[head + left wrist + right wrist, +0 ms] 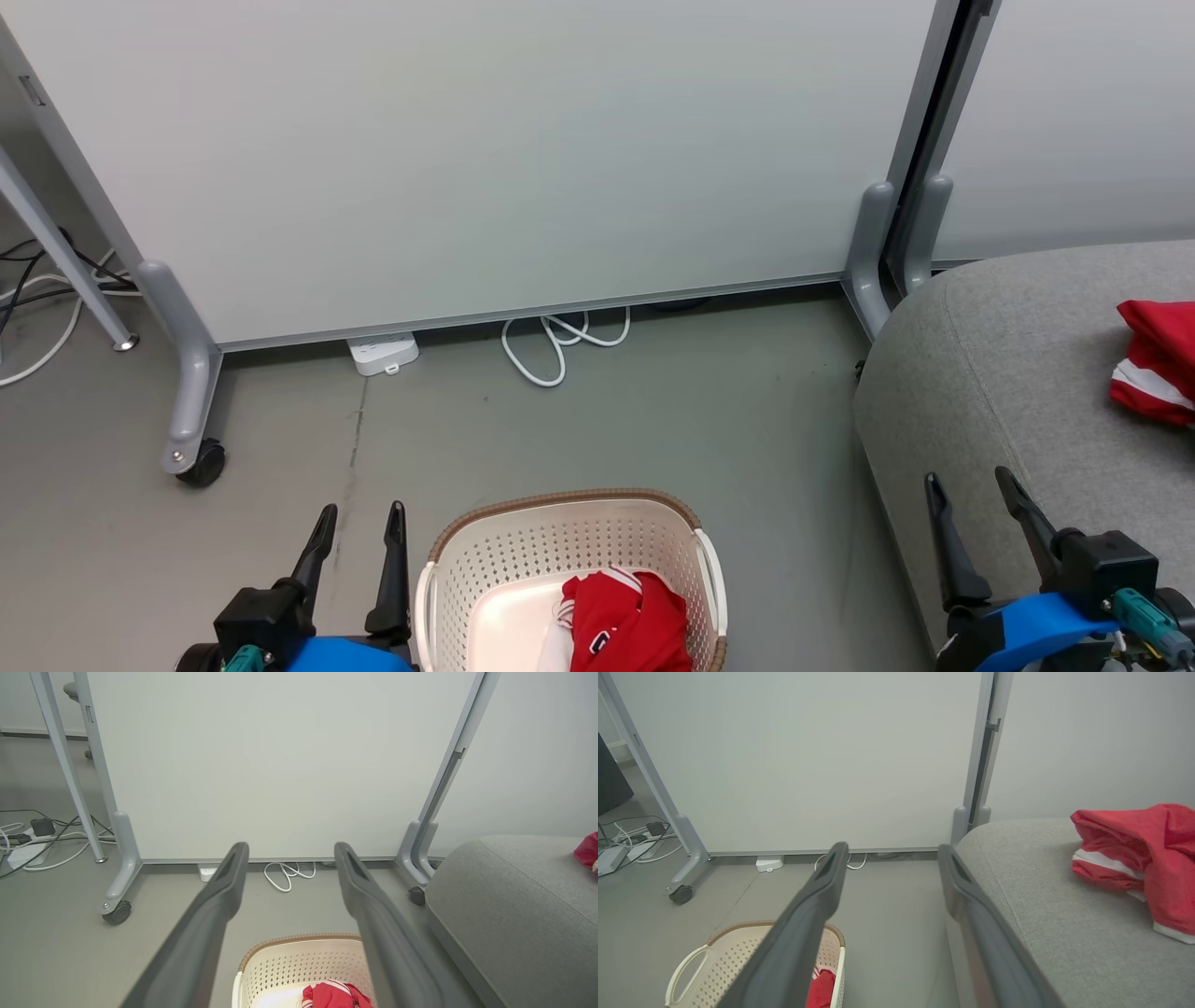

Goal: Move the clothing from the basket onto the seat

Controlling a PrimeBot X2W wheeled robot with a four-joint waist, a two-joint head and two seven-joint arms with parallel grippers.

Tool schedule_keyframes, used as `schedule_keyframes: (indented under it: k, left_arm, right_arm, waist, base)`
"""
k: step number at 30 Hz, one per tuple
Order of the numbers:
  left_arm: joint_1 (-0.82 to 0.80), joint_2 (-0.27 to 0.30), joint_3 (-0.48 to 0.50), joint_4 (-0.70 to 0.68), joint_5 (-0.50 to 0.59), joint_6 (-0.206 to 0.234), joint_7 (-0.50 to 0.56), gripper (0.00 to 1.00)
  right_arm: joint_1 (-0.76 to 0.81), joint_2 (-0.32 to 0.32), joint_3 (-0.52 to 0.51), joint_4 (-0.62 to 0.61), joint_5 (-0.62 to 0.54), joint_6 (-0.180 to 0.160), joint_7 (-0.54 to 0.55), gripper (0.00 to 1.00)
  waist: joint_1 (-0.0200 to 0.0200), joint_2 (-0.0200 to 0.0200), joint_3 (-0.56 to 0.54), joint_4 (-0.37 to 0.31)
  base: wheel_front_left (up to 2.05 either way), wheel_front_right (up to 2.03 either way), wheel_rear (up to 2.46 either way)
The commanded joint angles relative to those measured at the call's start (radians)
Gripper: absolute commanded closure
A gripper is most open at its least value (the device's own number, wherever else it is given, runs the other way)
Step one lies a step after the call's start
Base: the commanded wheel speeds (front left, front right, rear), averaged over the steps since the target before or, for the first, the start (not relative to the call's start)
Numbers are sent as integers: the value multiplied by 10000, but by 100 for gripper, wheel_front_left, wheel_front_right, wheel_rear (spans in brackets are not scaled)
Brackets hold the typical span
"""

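Left end effector [362,509] and right end effector [964,474] gape wide, holding nothing.

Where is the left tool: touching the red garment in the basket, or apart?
Apart. The head view shows the left tool open beside the basket, its wall between tool and red garment.

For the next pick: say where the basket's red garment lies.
Head view, bottom centre: the red white-trimmed fabric garment lies at the right of the cream perforated plastic basket, left of the grey upholstered seat.
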Motion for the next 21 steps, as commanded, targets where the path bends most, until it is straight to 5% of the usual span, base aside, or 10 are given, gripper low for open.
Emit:
schedule_keyframes:
  k: [1, 21]
  left_arm:
    - [122, 7, 56, 33, 44, -19, -31, 0]
    - [-74, -74, -48, 284, 52, -20, -31, 0]
  right_arm:
    - [70, 8, 23, -19, 91, 1, 21, 0]
    - [62, 10, 186, -67, 222, 1, 218, 0]
  waist:
    - [1, -1, -16, 45]
    - [1, -1, 39, 120]
  base:
    - [0, 0, 0]
    - [0, 0, 0]
